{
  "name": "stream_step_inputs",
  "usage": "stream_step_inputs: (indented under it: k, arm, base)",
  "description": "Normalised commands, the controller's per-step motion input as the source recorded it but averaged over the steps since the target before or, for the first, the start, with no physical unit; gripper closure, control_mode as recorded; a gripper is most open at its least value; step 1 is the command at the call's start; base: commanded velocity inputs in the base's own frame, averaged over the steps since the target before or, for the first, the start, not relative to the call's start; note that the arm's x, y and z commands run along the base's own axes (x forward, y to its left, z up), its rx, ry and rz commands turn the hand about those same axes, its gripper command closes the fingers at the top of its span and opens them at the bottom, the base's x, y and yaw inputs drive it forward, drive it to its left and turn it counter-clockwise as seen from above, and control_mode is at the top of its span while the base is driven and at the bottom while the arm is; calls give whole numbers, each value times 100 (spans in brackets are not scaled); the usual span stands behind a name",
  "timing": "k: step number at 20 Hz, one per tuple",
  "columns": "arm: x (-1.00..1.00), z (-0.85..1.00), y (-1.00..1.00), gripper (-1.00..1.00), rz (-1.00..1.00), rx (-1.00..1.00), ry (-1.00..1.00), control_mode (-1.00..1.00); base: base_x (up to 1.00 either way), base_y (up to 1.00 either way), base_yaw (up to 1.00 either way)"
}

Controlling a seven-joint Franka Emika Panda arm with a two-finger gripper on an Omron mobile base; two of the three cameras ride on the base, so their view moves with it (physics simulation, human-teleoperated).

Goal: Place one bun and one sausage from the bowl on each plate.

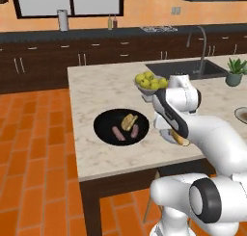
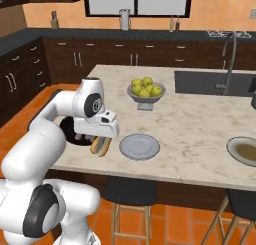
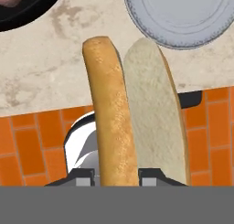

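**Bun held in the pincer over the bench edge**

From the left base camera I see the pincer (image 1: 177,136) low over the near edge of the bench (image 1: 101,85), just right of the black bowl (image 1: 102,130). A bun (image 1: 182,140) sticks out beneath it, gripped between the fingers. Inside the bowl lie a second bun (image 1: 129,121) and two sausages: one sausage (image 1: 118,133) toward the near left, the other sausage (image 1: 134,130) just right of it, beside the bun. Behind the bowl stands a grey fruit bowl (image 1: 147,91) of yellow-green fruit, and at the far right edge of the picture I catch part of the brownish plate (image 1: 241,115).

From the right base camera the pincer (image 2: 101,141) hangs between the bowl (image 2: 66,126), mostly hidden behind the arm, and the pale grey-blue plate (image 2: 139,146). The held bun (image 2: 101,145) is just beside that plate, apart from it. The brownish plate (image 2: 244,151) sits well off to the right, and the fruit bowl (image 2: 146,95) stands farther back.

Through the hand camera the held bun (image 3: 132,113) runs lengthwise up the middle, golden crust on one side, pale cut face on the other, with the pincer (image 3: 118,177) pinching its near end. Beyond its tip I see the grey-blue plate (image 3: 183,17) on one side and the bowl's rim (image 3: 32,13) on the other, with bench below its far end and orange floor tiles (image 3: 27,145) below the rest.
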Motion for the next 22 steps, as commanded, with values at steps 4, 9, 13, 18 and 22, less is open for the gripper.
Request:
stream_step_inputs:
  k: [4,9,13,18,22]
  arm:
    - [0,0,0,100,0,0,0,100]
    - [0,0,0,100,0,0,0,100]
    - [0,0,0,100,0,0,0,100]
    - [0,0,0,100,0,0,0,100]
    - [21,-2,-46,100,2,3,0,-100]
  base:
    - [28,-20,1]
    - [44,-10,1]
    - [39,-10,1]
    - [34,-17,4]
    - [6,-6,1]
